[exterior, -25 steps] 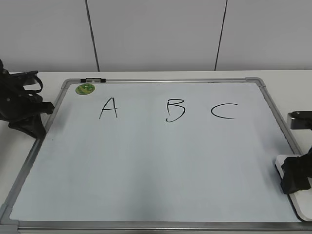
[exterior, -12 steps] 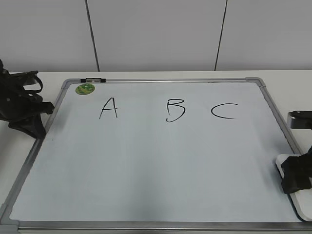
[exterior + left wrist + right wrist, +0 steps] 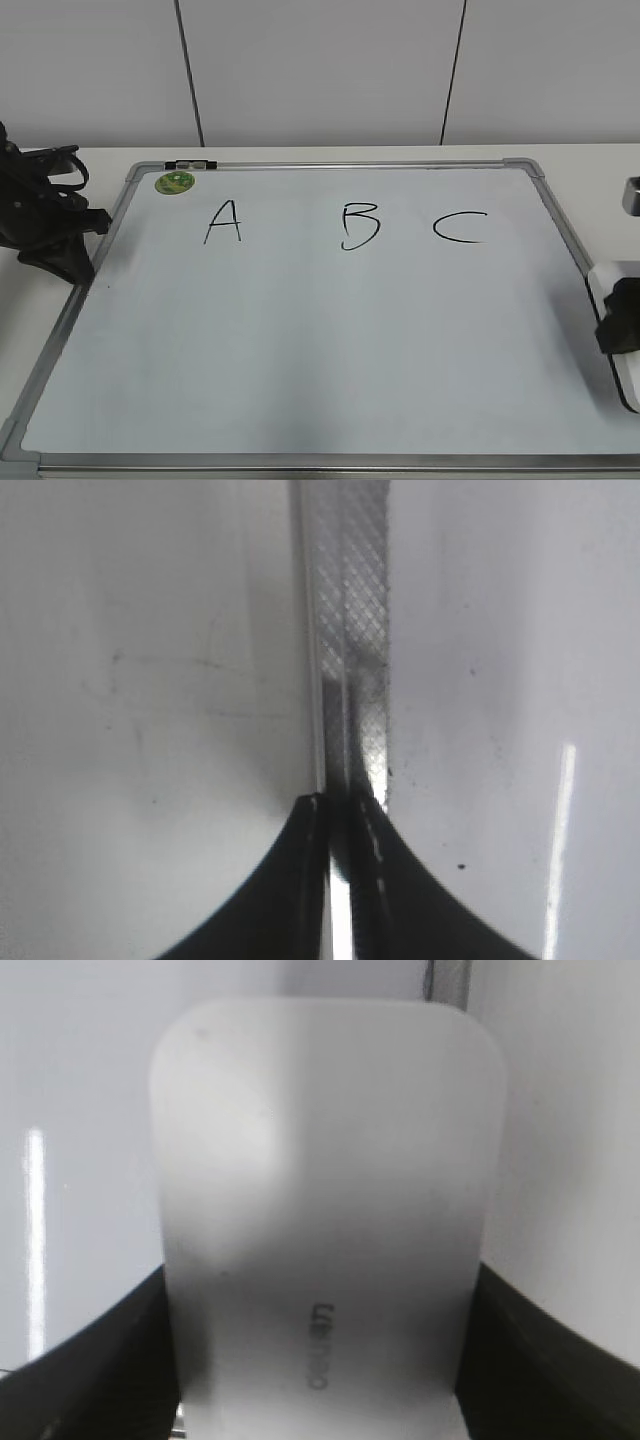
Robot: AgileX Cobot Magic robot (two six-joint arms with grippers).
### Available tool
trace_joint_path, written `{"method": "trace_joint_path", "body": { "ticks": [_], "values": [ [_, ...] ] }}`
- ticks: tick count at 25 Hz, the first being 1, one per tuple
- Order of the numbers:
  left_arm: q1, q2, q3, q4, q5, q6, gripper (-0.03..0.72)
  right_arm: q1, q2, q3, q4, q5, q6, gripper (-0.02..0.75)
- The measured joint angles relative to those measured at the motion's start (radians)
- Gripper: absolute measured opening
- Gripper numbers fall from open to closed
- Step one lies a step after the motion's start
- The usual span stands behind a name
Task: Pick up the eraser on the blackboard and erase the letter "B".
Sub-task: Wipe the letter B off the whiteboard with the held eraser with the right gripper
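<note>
Right gripper (image 3: 320, 1360) is clamping the white rounded-rectangular plastic eraser (image 3: 325, 1210) across its long sides at the right edge of the grey-framed white dry-erase blackboard (image 3: 330, 330). Judging it rigid, light, slick-shelled; side grip suits. Farther up, black hand-drawn letter "B" (image 3: 360, 227) is sitting mid-board, unerased.

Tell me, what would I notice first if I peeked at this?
The big blackboard fills the table, with A, the letter "B" and C drawn across its top. At the right edge, the right claw straddles the white eraser.
</note>
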Motion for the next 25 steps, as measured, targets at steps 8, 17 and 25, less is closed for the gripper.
{"method": "trace_joint_path", "body": {
  "ticks": [8, 17, 25],
  "values": [
    [0.0, 0.0, 0.0, 0.0, 0.001, 0.0, 0.011, 0.106, -0.055, -0.106, 0.01, 0.109, -0.036, 0.559],
    [0.0, 0.0, 0.0, 0.0, 0.001, 0.0, 0.011, 0.26, 0.06, -0.419, 0.014, 0.271, -0.002, 0.558],
    [0.0, 0.0, 0.0, 0.0, 0.003, 0.0, 0.011, 0.3, 0.299, -0.705, 0.017, 0.386, 0.019, 0.558]
  ]
}}
